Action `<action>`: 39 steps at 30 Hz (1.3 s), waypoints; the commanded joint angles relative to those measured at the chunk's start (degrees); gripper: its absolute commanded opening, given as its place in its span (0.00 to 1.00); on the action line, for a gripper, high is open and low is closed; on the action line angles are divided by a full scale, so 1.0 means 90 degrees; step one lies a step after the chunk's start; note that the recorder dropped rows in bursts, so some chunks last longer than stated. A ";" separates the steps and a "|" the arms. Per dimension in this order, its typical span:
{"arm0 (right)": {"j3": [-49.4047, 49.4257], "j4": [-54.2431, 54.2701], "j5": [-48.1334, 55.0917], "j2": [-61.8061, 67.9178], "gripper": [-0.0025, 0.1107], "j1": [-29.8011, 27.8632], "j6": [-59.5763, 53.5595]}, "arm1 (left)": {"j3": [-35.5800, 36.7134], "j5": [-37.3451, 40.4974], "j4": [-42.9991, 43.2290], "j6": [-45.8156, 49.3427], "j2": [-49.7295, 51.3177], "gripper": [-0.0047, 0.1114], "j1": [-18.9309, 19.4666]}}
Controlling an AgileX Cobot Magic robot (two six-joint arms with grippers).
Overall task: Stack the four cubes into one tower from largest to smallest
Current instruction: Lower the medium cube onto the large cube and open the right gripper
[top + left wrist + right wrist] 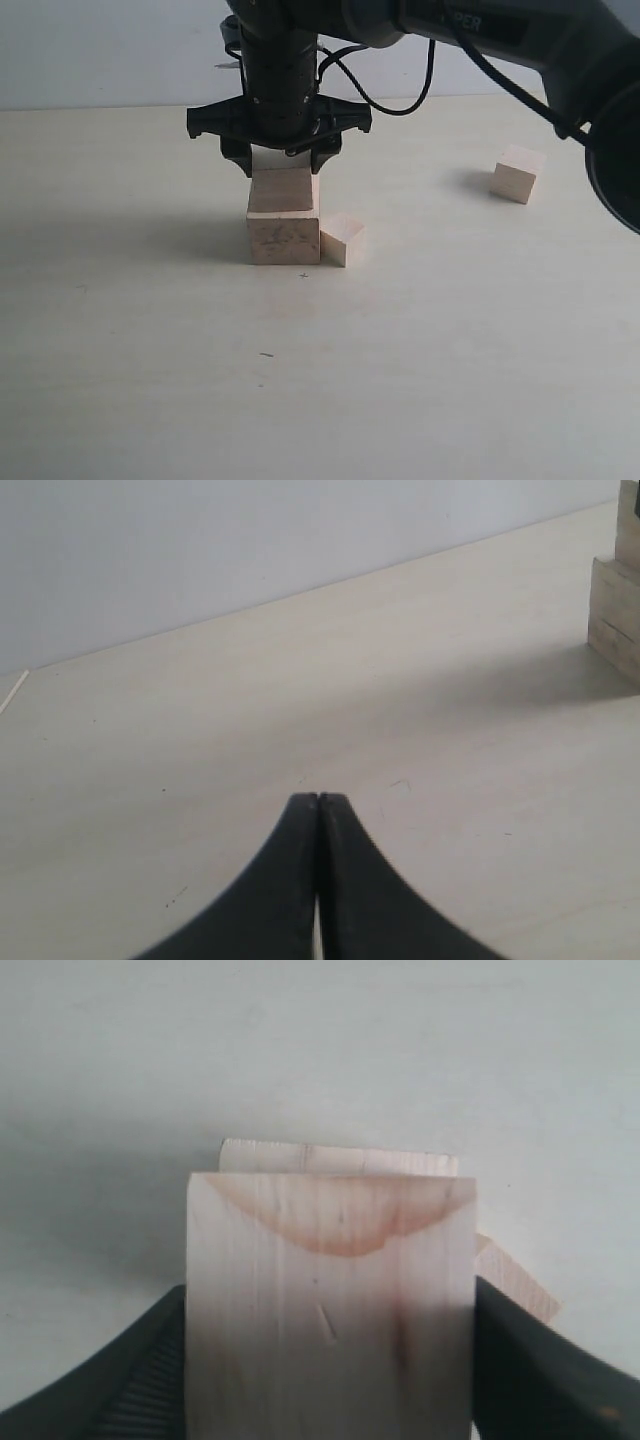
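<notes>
**Second cube at the base: release needs care**

The right pincer (282, 162) is hanging over the middle of the surface (420, 380) and clamping the second cube (283, 190) by two opposite sides. In the right wrist view both fingers (130, 1390) are pressing flat on the wood. That cube is sitting on, or just above, the largest cube (284, 240); I cannot tell whether the faces are touching. Its edges are lying nearly parallel to the base, with a narrow ledge showing in the left wrist view. The left pincer (318, 815) is pressed together, holding nothing, low over bare surface.

Judgement: the placing step is looking almost done. To finish it well, the arm should be lowering until the weight is fully resting. It should then be parting both fingers evenly and rising straight, so that neither pad is dragging the cube askew. The smallest cube (343, 243) is crowding the base's right side, so the fingers should be kept above it. The third cube (517, 175) is waiting well apart to the right.
</notes>
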 commanded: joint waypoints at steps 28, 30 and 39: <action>-0.0023 -0.0012 0.0150 -0.0240 0.64 -0.0003 0.0077 | -0.0015 -0.0096 -0.0004 -0.0014 -0.0032 0.04 -0.0010; -0.0023 -0.0012 0.0150 -0.0330 0.64 -0.0003 0.0077 | -0.0015 -0.0096 -0.0004 -0.0014 -0.0032 0.04 -0.0010; -0.0307 0.0227 0.0464 -0.1230 0.64 -0.0160 -0.1259 | -0.0015 -0.0096 -0.0004 -0.0014 -0.0032 0.04 -0.0010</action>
